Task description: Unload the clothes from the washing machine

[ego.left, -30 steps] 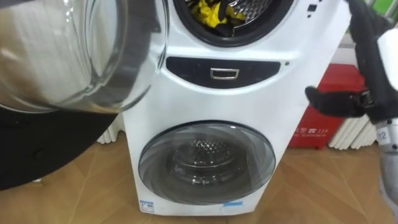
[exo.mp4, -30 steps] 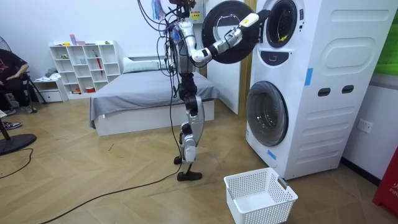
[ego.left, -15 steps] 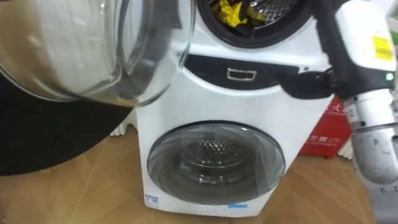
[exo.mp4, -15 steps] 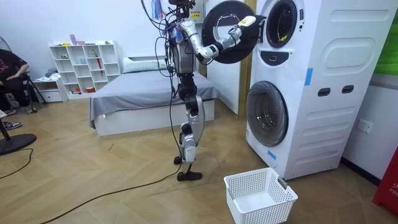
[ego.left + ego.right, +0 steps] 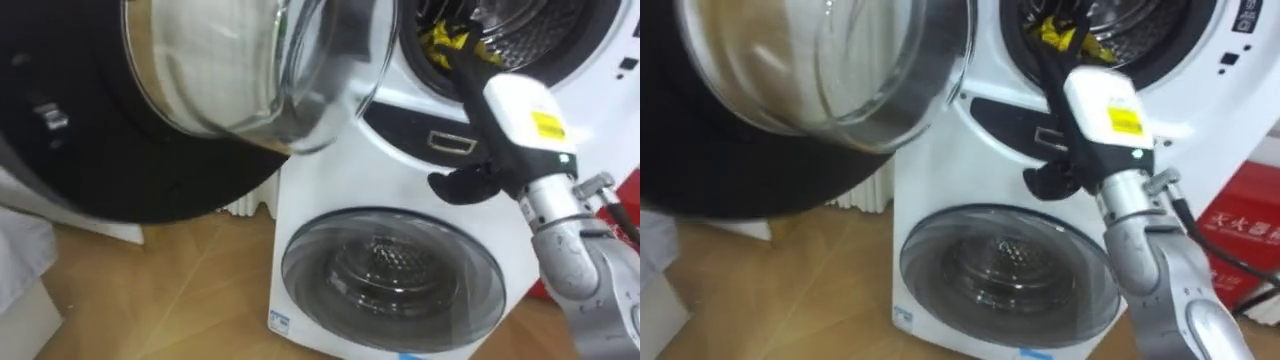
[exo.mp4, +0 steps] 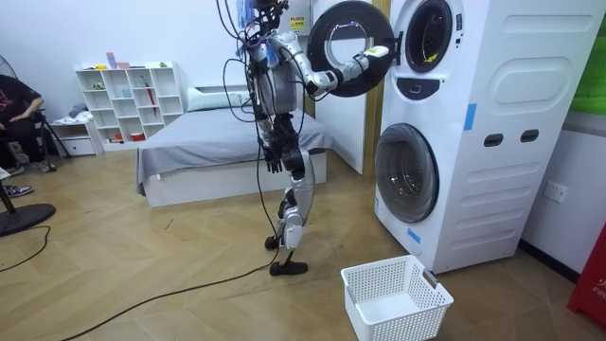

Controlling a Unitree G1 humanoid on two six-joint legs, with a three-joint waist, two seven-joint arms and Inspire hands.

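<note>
Yellow and black clothes (image 5: 447, 42) lie in the upper drum (image 5: 540, 30) of a white stacked washing machine (image 6: 473, 123). Its round door (image 5: 250, 70) stands swung open to my left. My right hand (image 5: 520, 115) comes up from the lower right. Its dark straight fingers (image 5: 468, 70) reach over the drum's rim to the clothes, and its thumb (image 5: 455, 186) sticks out below, in front of the control panel. Nothing is gripped. In the room view I stand before the machine with the right arm raised, and my left hand (image 6: 274, 157) hangs by my hip.
The lower drum's door (image 5: 390, 280) is closed. A white laundry basket (image 6: 393, 298) sits on the wooden floor in front of the machine. A red box (image 5: 1250, 235) stands to the machine's right. Behind me are a bed (image 6: 218, 142) and a shelf (image 6: 128, 99); a person (image 6: 14, 109) sits at the room view's left.
My right hand has moved left from the machine's right edge to the upper drum's mouth. The eye view has shifted, so the machine and door sit further right and closer.
</note>
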